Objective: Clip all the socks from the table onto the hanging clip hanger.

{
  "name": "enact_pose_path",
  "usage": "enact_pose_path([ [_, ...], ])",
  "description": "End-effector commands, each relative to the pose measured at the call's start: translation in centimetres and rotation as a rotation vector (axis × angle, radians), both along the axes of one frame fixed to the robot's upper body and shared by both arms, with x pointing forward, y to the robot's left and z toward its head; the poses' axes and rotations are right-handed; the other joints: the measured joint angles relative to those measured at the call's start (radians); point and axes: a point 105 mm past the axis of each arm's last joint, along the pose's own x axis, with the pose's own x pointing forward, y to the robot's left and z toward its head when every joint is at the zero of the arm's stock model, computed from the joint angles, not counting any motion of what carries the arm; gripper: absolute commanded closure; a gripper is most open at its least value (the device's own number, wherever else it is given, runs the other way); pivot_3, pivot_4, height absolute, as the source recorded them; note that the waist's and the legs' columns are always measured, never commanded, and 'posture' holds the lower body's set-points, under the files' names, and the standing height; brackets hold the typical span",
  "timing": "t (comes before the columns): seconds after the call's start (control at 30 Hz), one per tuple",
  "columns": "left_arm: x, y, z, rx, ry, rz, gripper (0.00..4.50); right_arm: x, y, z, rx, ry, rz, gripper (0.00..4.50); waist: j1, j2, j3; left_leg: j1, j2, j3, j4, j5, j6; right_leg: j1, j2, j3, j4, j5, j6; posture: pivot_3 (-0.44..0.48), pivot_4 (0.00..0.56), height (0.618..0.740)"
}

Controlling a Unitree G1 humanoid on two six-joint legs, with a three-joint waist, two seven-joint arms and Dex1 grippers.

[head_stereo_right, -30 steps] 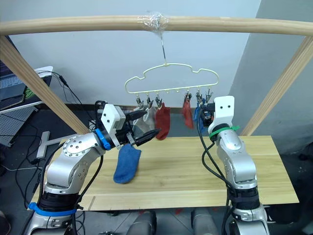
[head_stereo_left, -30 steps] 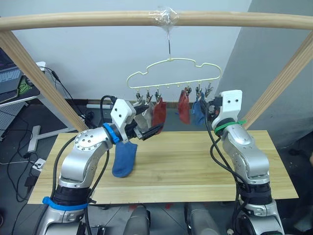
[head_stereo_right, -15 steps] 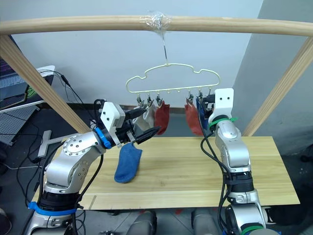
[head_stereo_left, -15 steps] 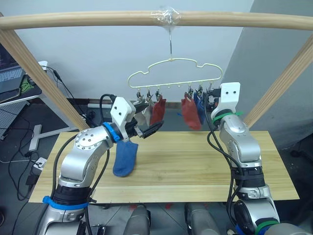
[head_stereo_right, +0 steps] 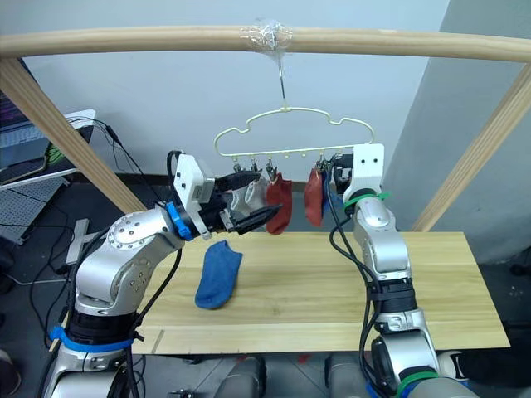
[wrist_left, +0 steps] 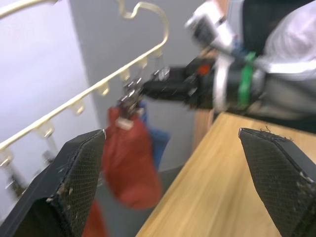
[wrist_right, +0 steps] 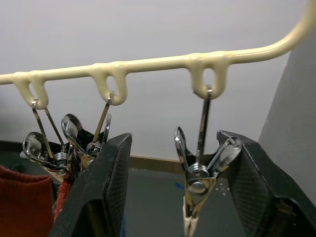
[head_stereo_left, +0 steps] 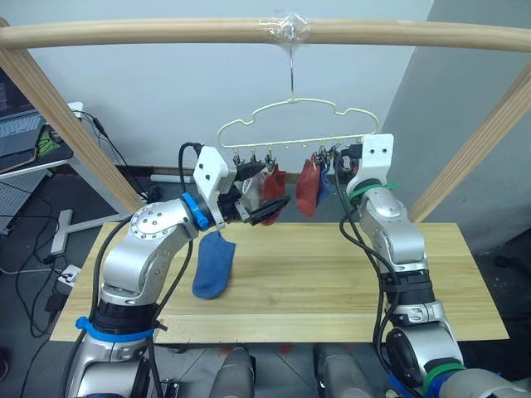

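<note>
One sock point(head_stereo_left: 212, 264) lies on the counter point(head_stereo_left: 332, 282) toward its left end. Above the back edge hangs the clip hanger point(head_stereo_left: 294, 124), socks point(head_stereo_left: 309, 186) clipped beneath.

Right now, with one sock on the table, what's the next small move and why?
Probably close the right end effector on the clip between its fingers, with the left end effector open and empty up by the clip hanger. The right end effector, open, brackets an empty end clip.
</note>
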Motion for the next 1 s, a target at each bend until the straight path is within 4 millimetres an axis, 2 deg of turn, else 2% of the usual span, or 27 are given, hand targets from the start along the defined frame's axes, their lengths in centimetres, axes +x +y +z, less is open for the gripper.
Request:
enact_pose_path([
  [0.03, -0.64, -0.43, 0.96, -0.021, -0.012, -0.047, 0.00, -0.09, 0.33, 2.07, 0.025, -0.078, 0.015, 1.64, 0.000, 0.000, 0.000, 0.000, 0.000, 0.000, 0.000, 0.000, 0.000, 0.000, 0.000, 0.000, 0.000, 0.000, 0.000, 0.097, 0.175, 0.740],
  [0.8, -0.73, -0.86, 1.60, -0.049, -0.003, -0.062, 0.00, 0.32, 0.93, 2.61, 0.035, -0.096, 0.056, 1.64, 0.001, 0.000, 0.000, 0.000, 0.000, 0.000, 0.000, 0.000, 0.000, 0.000, 0.000, 0.000, 0.000, 0.000, 0.000, 0.099, 0.172, 0.740],
  [0.9, -0.71, -0.91, 1.51, -0.038, -0.011, -0.059, 0.00, 0.35, 0.94, 2.65, 0.037, -0.098, 0.060, 2.18, 0.001, 0.000, 0.000, 0.000, 0.000, 0.000, 0.000, 0.000, 0.000, 0.000, 0.000, 0.000, 0.000, 0.000, 0.000, 0.099, 0.172, 0.740],
  [1.0, -0.71, -0.89, 1.50, -0.043, -0.008, -0.059, 0.00, 0.38, 0.92, 2.63, 0.037, -0.099, 0.061, 3.25, 0.001, 0.000, 0.000, 0.000, 0.000, 0.000, 0.000, 0.000, 0.000, 0.000, 0.000, 0.000, 0.000, 0.000, 0.000, 0.099, 0.172, 0.740],
])
